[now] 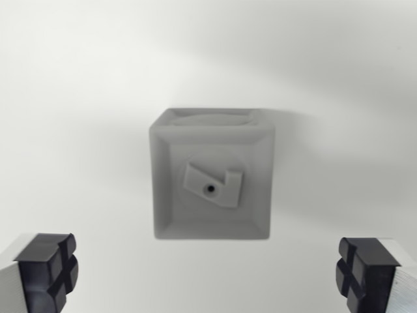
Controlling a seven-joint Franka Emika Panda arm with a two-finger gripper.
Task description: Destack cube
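A grey cube [212, 175] sits in the middle of the wrist view on a white surface. Its top face has a recessed square with a small raised L-shaped piece and a dark hole. A strip of another face or a lower cube shows along its far edge; I cannot tell which. My gripper [210, 274] is above and nearer than the cube, open wide. One black-padded fingertip [47, 268] is at the bottom left, the other fingertip [365, 270] at the bottom right. Nothing is between them.
The white surface [85, 98] spreads around the cube on all sides, with soft shadows at the upper right. No other objects are in view.
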